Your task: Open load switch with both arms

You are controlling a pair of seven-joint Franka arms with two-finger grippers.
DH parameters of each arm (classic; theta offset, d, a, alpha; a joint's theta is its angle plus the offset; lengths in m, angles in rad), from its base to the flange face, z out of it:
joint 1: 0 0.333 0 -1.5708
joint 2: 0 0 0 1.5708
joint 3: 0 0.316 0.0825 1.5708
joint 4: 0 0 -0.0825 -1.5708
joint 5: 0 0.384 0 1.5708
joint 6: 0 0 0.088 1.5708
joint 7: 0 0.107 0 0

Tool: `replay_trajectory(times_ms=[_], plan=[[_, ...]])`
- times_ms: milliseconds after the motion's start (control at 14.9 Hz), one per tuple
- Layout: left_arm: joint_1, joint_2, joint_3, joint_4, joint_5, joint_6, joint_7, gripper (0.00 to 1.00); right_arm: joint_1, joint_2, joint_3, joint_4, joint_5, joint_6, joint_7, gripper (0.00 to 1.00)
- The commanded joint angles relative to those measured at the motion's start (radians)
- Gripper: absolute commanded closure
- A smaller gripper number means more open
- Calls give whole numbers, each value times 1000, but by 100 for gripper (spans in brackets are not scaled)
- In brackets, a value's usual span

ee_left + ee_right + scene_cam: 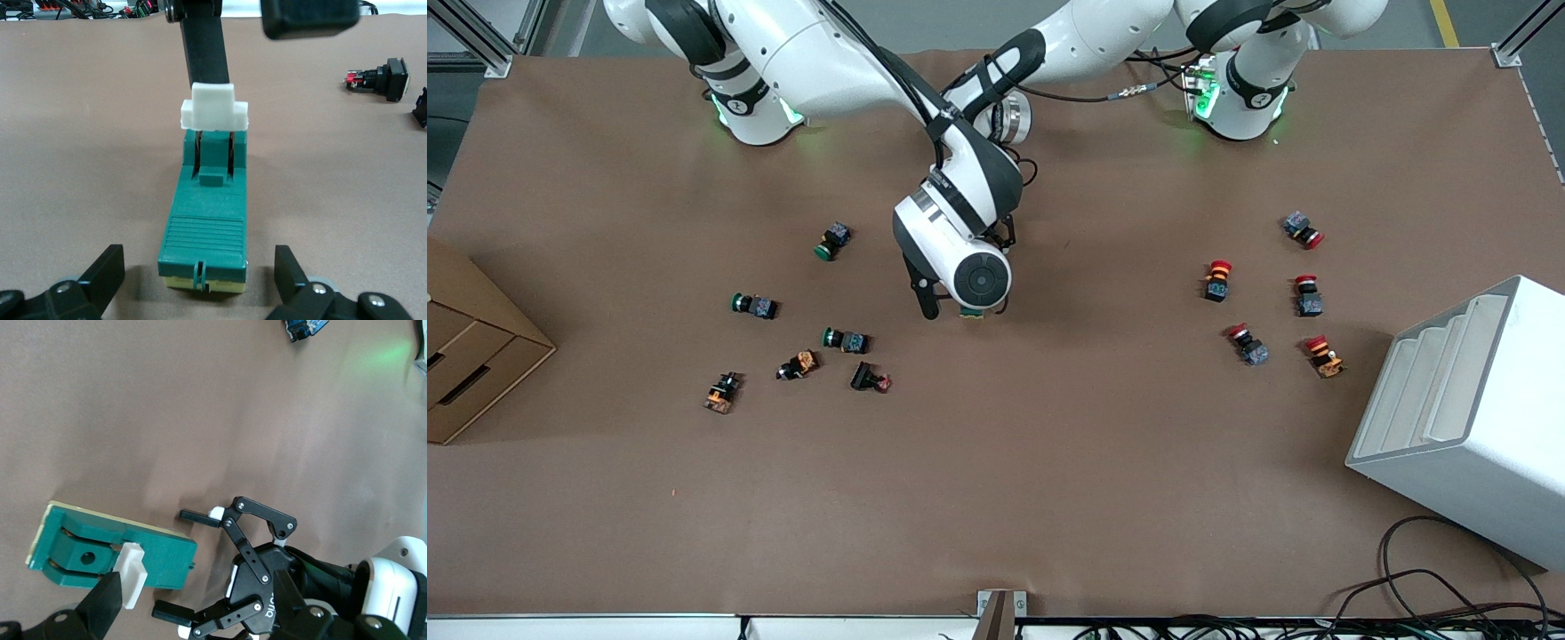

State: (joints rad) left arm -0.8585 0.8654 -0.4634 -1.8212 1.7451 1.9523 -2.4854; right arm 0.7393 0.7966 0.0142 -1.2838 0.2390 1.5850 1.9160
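No whole word could be read; only a few white letters showed on the left gripper, too partial to make out.

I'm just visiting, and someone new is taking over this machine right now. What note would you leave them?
Left gripper: open and low at the table, one finger on each side of the ribbed end of the load switch, not yet clamped on it.
Right gripper: open, with one finger standing at the white tab at the switch's other end.
The switch lies flat mid-table, beneath both wrists.
Done: both arms are in position at the switch.
Left: probably close the left gripper to steady the body, then work the tab with the right gripper. The switch does not look opened yet.
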Motion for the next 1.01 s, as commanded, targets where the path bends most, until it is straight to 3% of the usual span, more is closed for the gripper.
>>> replay_trajectory(times_ms=[0, 942], plan=[[-13, 17, 9, 8, 28, -12, -17, 1, 2, -8, 7, -12, 16, -17, 3, 0], [-22, 33, 8, 13, 31, -41, -36, 1, 12, 4, 7, -34, 16, -17, 1, 0]])
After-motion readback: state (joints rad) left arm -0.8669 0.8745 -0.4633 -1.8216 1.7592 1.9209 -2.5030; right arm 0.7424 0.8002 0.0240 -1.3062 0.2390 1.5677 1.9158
